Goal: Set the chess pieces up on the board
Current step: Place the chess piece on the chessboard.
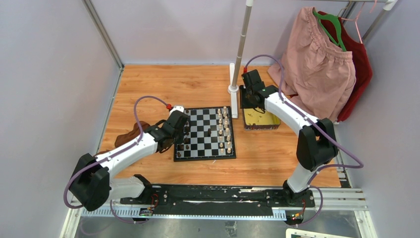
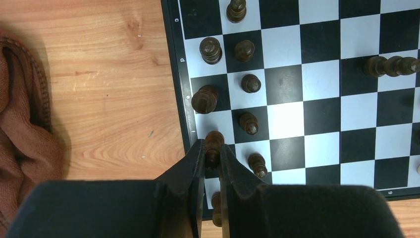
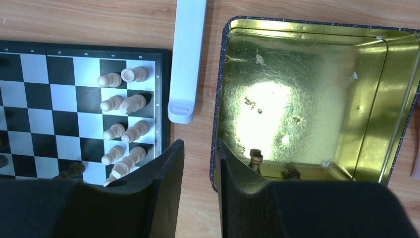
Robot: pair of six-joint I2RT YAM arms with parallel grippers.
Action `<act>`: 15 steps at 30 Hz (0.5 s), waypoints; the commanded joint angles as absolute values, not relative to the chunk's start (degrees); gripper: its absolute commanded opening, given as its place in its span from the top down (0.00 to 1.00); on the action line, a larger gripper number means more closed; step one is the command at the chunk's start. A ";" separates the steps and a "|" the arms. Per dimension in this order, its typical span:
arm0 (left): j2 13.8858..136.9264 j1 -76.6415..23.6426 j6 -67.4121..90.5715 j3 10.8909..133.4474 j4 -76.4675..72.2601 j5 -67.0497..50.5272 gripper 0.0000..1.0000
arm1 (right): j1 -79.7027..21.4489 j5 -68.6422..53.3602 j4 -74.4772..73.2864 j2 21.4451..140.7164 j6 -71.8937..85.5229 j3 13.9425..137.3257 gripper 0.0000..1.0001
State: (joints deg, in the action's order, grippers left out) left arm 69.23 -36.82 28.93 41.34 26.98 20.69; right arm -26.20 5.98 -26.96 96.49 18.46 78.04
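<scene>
While over board [image 1: 205, 148], left arm [image 1: 130, 148] low.

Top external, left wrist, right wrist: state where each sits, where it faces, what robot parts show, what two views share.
Top external: above, behind the bases, facing down at the wooden table; both white arms show.
Left wrist: on the left arm, facing down at the black-and-white checkered chessboard; left claw shut on a dark brown chess piece.
Right wrist: on the right arm, facing down at the shiny gold rectangular tray; right claw open.
Shared: both wrist views show the chessboard.
</scene>
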 commanded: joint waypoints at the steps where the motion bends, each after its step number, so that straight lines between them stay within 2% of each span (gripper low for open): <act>1: 69.73 -36.47 28.27 41.04 25.28 22.63 0.97 | -25.46 5.89 -26.89 97.04 19.08 77.66 0.66; 15: 71.32 -36.48 28.25 40.53 24.20 23.03 0.94 | -25.46 5.80 -26.94 96.85 19.14 77.53 0.66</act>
State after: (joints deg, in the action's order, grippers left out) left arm 70.72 -36.82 28.67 41.32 26.41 21.28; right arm -26.20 5.96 -26.96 96.62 18.46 78.04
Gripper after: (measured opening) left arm 0.176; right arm 0.342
